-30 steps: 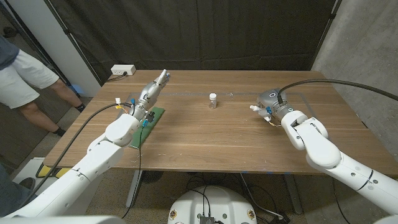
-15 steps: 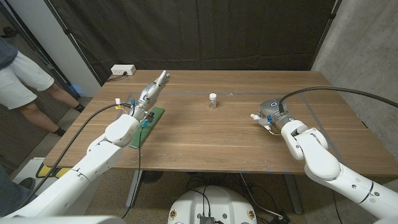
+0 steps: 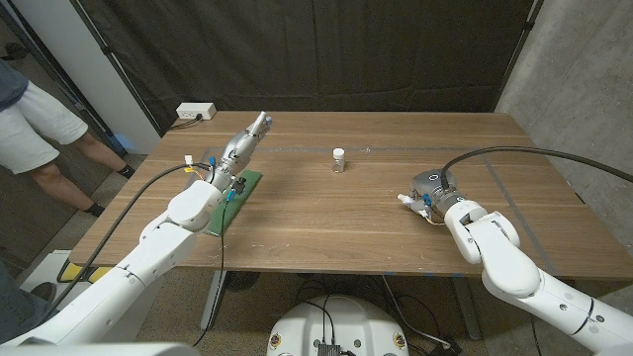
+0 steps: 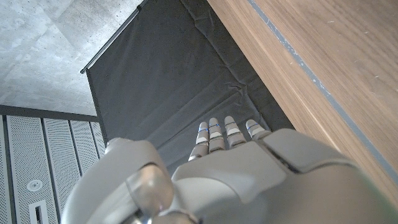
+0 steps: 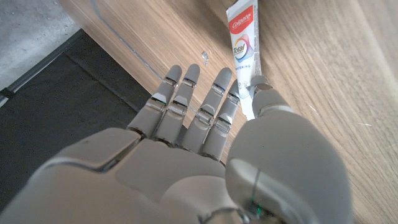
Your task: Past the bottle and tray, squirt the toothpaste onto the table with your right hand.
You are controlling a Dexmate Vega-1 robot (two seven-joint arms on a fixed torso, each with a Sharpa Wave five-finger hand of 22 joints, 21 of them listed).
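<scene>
Looking down from the head camera, I see my right hand has pulled back nearer me from past the small white-capped bottle, so no squirt yet; my left hand waits, fingers straight and apart. At my right wrist, the white Colgate toothpaste tube is held above the wooden table between my thumb and fingers, thumb tip touching it.

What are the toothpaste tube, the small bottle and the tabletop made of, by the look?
Toothpaste tube: likely soft laminated plastic, glossy; printed white and red, flat crimped end. Small bottle: probably clear plastic or glass with a white cap; too small to tell which. Table: wood or wood-look laminate, matte; brown grain lines show.
</scene>
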